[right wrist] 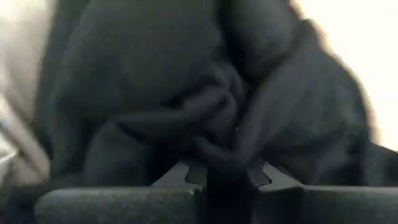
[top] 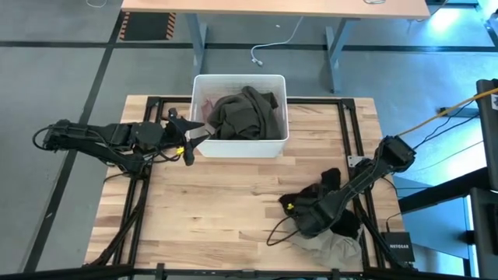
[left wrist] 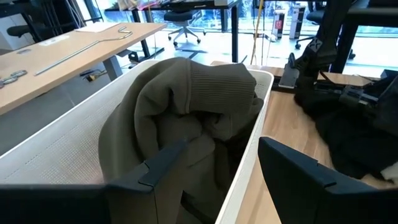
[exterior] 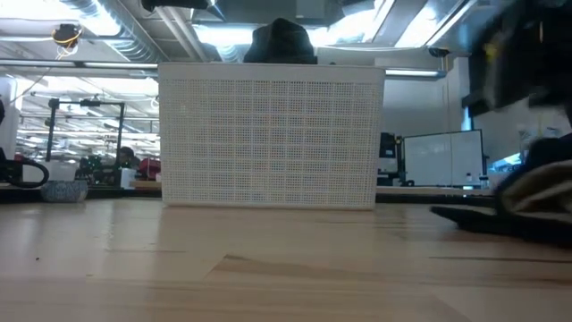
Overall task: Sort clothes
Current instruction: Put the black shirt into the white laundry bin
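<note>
A dark olive green garment [top: 247, 113] lies heaped in the white bin [top: 201, 148], with a dusty pink one [top: 205, 105] beside it at the bin's left end. My left gripper [top: 196, 137] is open at the bin's near left corner. One finger [left wrist: 158, 165] stands over the olive garment [left wrist: 186, 106] and the other [left wrist: 298, 177] outside the bin's near wall [left wrist: 252, 155]. My right gripper [top: 305, 216] is down in a black garment [top: 323, 204] at the table's near right, shut on it. A light beige-grey garment [top: 331, 247] lies under the black one's near edge. My right gripper pinches a bunched fold of the black garment [right wrist: 217, 146] between its two fingers [right wrist: 181, 177], which stand almost together. The fingers point almost straight down into the pile. The rest of the garment [top: 334, 183] lies slack on the table.
The bin stands at the table's far middle and fills the centre of the low view [exterior: 273, 134]. Bare wood [top: 226, 210] lies between the bin and the near edge. A small black box [top: 397, 247] sits at the near right corner. A desk [top: 272, 6] stands beyond the table.
</note>
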You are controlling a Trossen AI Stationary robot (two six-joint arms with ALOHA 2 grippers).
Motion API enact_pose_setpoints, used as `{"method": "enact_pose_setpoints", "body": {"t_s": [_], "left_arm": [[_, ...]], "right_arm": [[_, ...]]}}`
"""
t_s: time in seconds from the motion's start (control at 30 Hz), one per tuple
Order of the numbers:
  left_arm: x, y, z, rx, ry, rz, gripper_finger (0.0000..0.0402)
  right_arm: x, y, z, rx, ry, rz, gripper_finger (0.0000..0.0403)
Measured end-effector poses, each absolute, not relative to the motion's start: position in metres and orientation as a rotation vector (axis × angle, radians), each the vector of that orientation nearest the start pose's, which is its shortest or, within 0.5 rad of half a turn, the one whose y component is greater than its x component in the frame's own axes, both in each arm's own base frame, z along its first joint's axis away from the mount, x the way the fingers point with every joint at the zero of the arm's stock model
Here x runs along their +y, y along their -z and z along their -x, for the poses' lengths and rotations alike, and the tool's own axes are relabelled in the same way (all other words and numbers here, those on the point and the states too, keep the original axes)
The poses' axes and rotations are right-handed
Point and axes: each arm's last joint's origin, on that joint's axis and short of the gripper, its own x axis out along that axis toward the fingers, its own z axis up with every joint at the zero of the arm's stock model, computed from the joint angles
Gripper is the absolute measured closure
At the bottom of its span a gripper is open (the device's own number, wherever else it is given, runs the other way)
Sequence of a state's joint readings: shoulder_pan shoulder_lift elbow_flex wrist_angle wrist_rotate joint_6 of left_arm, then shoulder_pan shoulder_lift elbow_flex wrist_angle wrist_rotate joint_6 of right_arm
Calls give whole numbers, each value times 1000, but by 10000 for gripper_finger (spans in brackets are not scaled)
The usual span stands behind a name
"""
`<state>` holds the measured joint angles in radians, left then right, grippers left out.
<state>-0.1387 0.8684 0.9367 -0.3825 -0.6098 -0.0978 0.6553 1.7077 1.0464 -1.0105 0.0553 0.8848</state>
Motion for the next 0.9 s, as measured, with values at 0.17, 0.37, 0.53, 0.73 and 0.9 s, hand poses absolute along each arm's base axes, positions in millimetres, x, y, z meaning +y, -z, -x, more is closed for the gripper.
{"method": "enact_pose_setpoints", "body": {"t_s": [0.17,0.37,0.53,0.73,0.9], "left_arm": [[-8,-354,-178,266,-481,-18,208],[-8,-354,-178,267,-481,-19,208],[-8,-354,-178,267,-481,-19,208],[-8,-354,-178,267,-481,-19,208],[-8,-354,-178,267,-481,-19,208]], "right_arm": [[175,-229,-238,1392,231,-32,368],[179,-305,-256,1053,201,93,368],[174,-360,-267,785,267,234,368],[145,-422,-281,555,438,345,364],[105,-476,-292,380,659,386,365]]}}
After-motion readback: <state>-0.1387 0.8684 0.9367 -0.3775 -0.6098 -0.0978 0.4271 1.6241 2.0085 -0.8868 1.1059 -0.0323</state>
